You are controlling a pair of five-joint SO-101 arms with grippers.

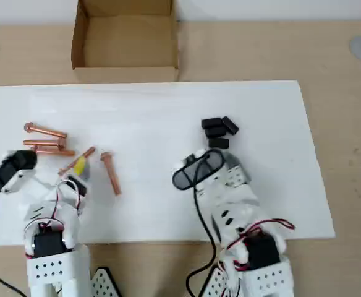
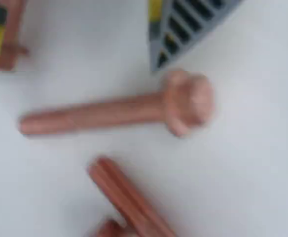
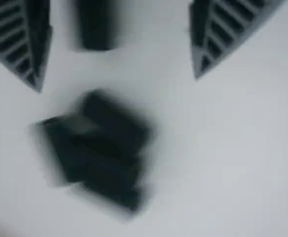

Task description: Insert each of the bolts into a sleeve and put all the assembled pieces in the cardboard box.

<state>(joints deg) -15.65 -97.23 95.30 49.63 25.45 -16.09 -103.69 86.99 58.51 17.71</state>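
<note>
White sheet (image 1: 168,105) covered most of the tabletop, its near edge overlapped by both arm bases. Left gripper (image 2: 74,69): fingers apart, nothing clamped, low over the sheet's near-left part with one copper bolt (image 2: 109,114) lying flat just beyond the fingertips; only a yellow sliver of its second finger could be seen at the frame edge. Right gripper (image 3: 118,83): released, fingers spread, low over the sheet's middle, a huddle of black sleeves (image 3: 99,153) just ahead of it and another sleeve (image 3: 95,24) between the fingers. Bolts (image 1: 44,131), five by count, lay loose toward the left edge, three of them side by side. Cardboard box (image 1: 125,73) stood on bare wood past the sheet's far edge, nothing visible inside. Step judged: first pick-up, as no bolt was seated in a sleeve. Next move would call for one gripper closing across a bolt shank and the other on a sleeve, then lining up their axes. Sleeve count and bores were too blurred to settle, and a second bolt (image 2: 126,200) was cut off at the left wrist view's edge.
</note>
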